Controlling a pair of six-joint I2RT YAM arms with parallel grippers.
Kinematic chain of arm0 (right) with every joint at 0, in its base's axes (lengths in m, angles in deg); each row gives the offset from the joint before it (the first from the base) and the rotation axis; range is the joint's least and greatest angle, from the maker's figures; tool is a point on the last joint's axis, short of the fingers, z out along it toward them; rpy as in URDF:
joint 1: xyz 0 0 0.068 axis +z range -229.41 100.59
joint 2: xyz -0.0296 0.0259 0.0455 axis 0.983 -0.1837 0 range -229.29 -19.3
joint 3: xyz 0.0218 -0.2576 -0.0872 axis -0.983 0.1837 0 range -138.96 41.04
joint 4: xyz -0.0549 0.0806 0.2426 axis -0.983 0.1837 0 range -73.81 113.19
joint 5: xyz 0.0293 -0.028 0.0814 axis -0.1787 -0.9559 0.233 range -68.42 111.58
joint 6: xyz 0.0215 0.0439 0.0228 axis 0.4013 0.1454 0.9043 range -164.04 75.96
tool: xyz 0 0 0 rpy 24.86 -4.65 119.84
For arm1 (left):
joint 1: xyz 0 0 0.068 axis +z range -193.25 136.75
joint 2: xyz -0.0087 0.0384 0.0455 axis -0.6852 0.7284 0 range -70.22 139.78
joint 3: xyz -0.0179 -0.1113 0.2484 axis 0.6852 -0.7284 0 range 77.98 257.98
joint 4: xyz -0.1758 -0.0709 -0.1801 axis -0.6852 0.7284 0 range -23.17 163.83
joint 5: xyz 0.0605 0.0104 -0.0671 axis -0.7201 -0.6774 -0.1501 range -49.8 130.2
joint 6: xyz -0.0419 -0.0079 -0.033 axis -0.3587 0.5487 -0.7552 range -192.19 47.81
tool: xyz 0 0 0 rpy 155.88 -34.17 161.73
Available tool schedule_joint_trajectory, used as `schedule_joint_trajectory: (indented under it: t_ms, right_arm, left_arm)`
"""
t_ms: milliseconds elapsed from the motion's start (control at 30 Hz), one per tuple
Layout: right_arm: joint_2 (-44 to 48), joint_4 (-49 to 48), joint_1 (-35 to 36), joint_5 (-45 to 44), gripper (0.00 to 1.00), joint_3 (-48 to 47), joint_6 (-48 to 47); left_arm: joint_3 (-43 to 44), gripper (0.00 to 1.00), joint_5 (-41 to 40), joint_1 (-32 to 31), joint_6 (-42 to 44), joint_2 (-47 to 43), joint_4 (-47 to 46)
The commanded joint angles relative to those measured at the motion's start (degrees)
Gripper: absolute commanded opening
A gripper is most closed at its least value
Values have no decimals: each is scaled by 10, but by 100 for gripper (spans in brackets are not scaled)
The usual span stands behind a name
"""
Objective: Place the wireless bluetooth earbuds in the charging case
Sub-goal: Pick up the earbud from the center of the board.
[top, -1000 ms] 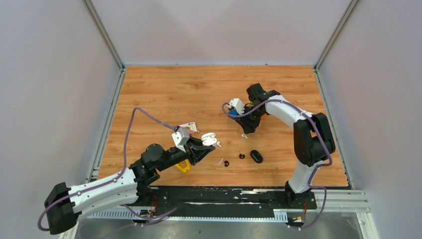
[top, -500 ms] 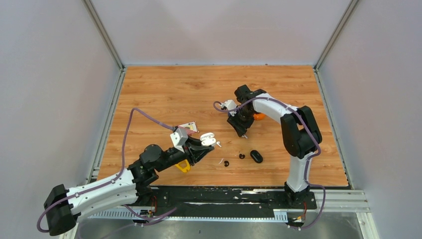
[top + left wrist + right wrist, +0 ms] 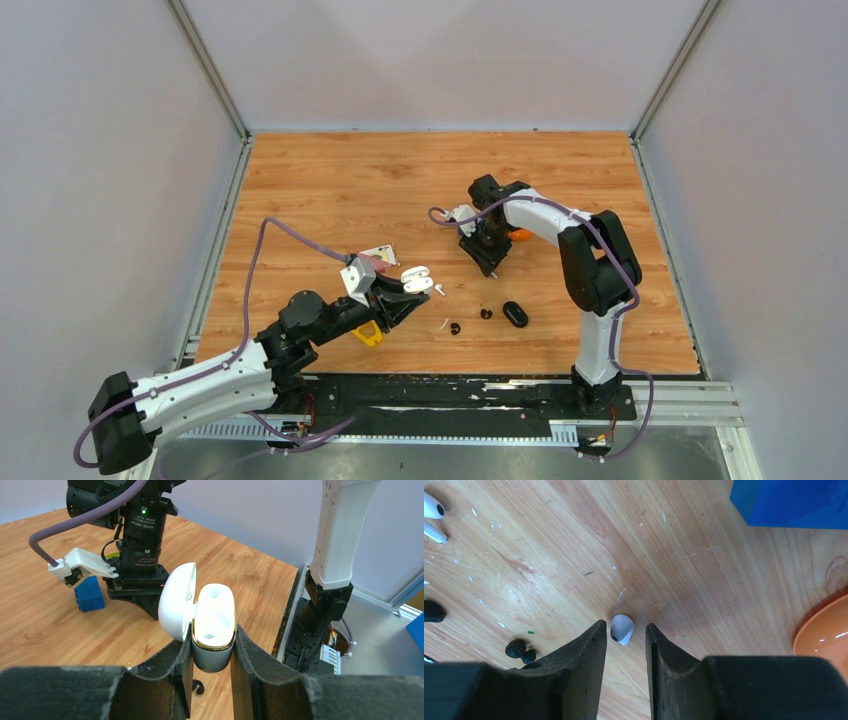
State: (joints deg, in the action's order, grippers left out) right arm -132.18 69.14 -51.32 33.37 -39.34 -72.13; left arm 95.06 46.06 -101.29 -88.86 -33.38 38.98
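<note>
**On the wood-grain table [image 3: 330, 180]: charging case [image 3: 215, 615] held, white earbud [image 3: 622, 630] bracketed**

The left gripper [image 3: 213, 635] is clamped on the charging case, a glossy white oval shell with a gold rim, its lid hinged open and two moulded sockets showing. The right gripper [image 3: 624, 626] has its dark jaws narrowly apart, and the smooth white earbud lies on the scuffed table between them. A second white earbud [image 3: 433, 510] and a rounded black earbud [image 3: 519, 650] lie off to one side.

white earbud [image 3: 622, 629] sits in the narrow gap between right gripper [image 3: 625, 630] fingers, slim room either side. blue block [image 3: 791, 502] ahead and orange bowl [image 3: 824, 630] beside crowd one flank; black earbud [image 3: 519, 649] near the other. left gripper [image 3: 214, 645] clamps open case [image 3: 216, 610], lid swung aside of its wells. far table [image 3: 350, 170] open wood.
</note>
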Motion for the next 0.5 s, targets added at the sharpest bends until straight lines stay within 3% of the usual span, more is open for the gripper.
schedule_joint_trajectory:
  t_ms: [0,267,467]
  right_arm:
    - [-5,6,7,-10,35,-2,12]
    - [-12,2,11,-26,30,5,16]
    - [-16,5,11,-24,16,5,16]
  left_arm:
    - [-2,0,-5,-2,-3,-6,-9]
    - [-5,0,-5,-2,-5,-7,-10]
    - [-5,0,-4,-2,-3,-13,-1]
